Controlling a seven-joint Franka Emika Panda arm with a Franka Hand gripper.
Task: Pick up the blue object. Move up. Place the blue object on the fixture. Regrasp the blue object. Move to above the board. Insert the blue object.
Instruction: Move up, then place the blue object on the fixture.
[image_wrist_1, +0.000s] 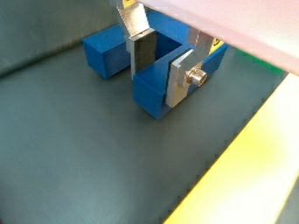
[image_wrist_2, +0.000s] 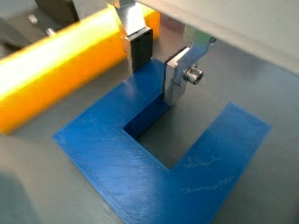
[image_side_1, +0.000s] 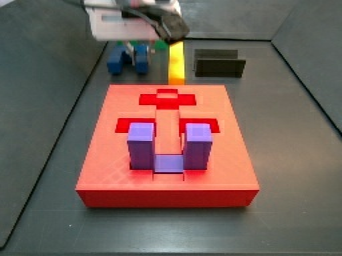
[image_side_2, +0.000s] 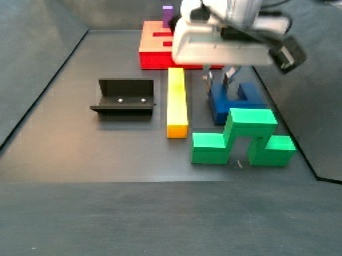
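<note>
- The tool (image_wrist_2: 158, 59) is low over the blue object (image_wrist_2: 163, 153), at the far end of the counter (image_wrist_1: 82, 157) in a side view.
- Its two flat silver fingers (image_wrist_1: 142, 54) are closed on the blue object. One prong of the blue object sits between them. The pads are squeezing it, so I think this is the picking-up step.
- The blue object is held just above the counter with its prongs pointing out. That leaves a prong free for the fingers to hold.
- In a side view the blue object (image_side_2: 234, 100) is under the tool (image_side_2: 230, 72). A long yellow bar (image_side_2: 175, 100) lies just beside it at 9 o'clock. The green blocks (image_side_2: 242, 137) are close at 6 o'clock.
- The fixture (image_side_2: 123, 98) is at 9 o'clock past the yellow bar. It is empty, so the blue object can rest there later.
- The board (image_side_1: 167, 145) is well apart from the tool (image_side_1: 147, 30) at 6 o'clock in a side view. A purple block (image_side_1: 167, 145) already stands in it.
- The tool should lift straight up, because the yellow bar and green blocks are close.
</note>
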